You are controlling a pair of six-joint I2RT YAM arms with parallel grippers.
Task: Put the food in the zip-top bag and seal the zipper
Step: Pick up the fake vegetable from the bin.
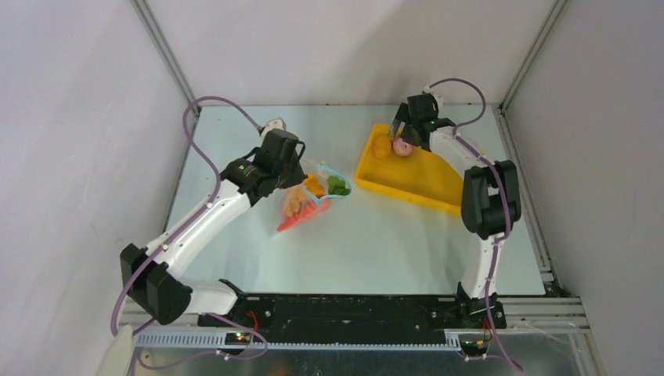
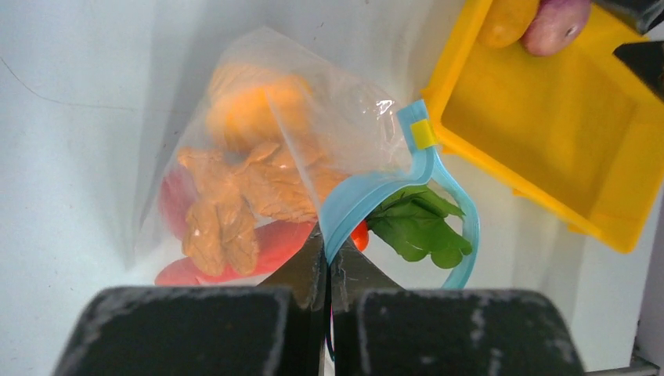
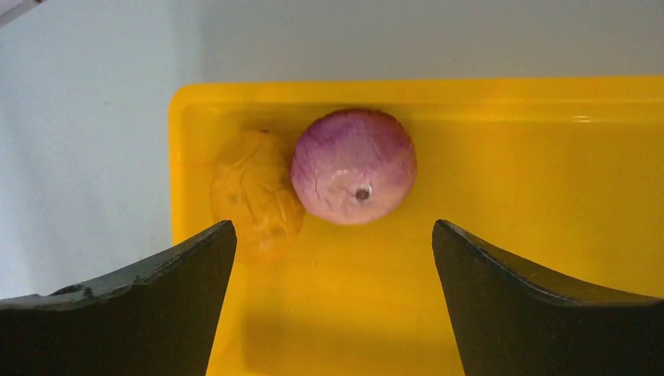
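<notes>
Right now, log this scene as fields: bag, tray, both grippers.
bag: zipper unsealed, mouth open; holds amber pieces and long red food, leaf at the mouth
tray: holds onion and yellow fruit, side by side
left gripper: shut on zipper
right gripper: open over onion, holding nothing

Looks like a robot lab cell: white walls (image 1: 63,117), aluminium frame (image 1: 163,51), pale table (image 1: 376,243), purple cables (image 1: 196,133) trailing from the left arm (image 1: 207,215) and right arm (image 1: 485,196).
</notes>
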